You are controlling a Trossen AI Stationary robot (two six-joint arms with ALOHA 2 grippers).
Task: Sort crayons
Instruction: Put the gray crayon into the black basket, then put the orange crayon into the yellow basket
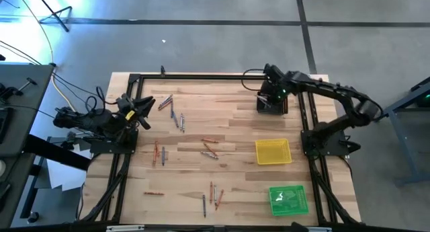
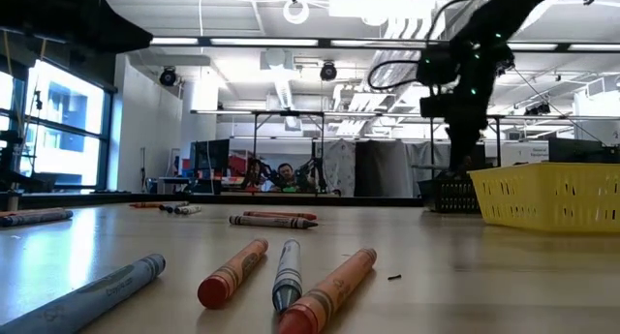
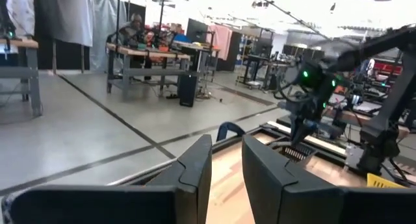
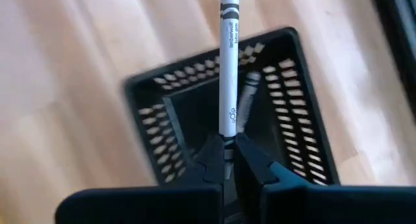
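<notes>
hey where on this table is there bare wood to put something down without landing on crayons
Bare wood lies along the far edge between the far-left crayon cluster and the black mesh tray, and near the front between the front crayons and the green tray. The left-centre is crowded with scattered crayons. The strip between the yellow mesh tray and the green one is narrow.

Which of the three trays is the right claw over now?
The black tray, at the table's far end. The right claw holds a grey crayon above it; the yellow tray and green tray sit nearer, untouched.
</notes>
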